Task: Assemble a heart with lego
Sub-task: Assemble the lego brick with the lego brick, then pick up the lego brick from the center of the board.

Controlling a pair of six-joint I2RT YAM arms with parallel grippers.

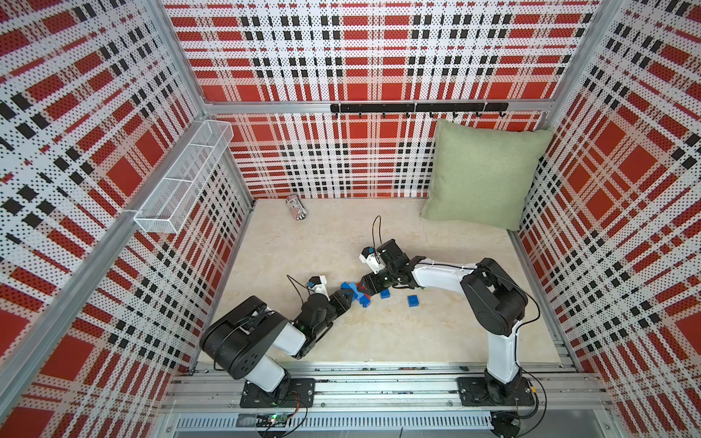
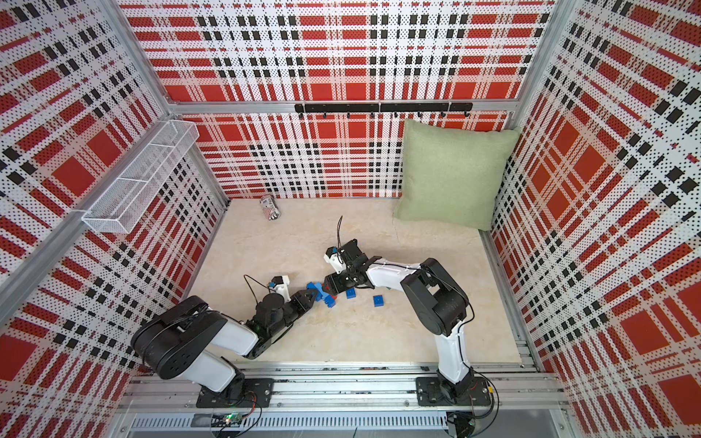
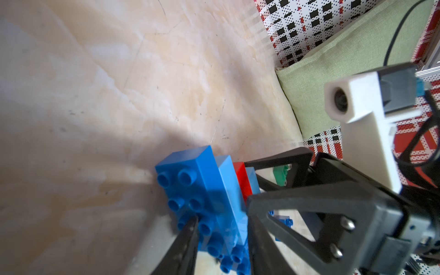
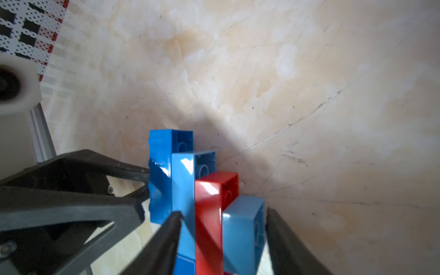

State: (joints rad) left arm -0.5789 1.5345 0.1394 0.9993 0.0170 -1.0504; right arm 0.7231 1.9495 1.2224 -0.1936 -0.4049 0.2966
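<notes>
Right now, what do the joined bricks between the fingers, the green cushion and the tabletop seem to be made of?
The heart: hard moulded plastic, glossy; sharp highlights on its blue and red faces. The cushion: woven fabric, matte, a visible weave in the left wrist view, likely soft-filled. The tabletop: smooth, marble-patterned beige, with fine scratches; stone or printed laminate, cannot tell.

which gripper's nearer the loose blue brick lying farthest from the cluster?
Right. The right gripper is at the side of the heart that faces the loose blue brick; the left gripper is on the heart's opposite side, farther off.
</notes>
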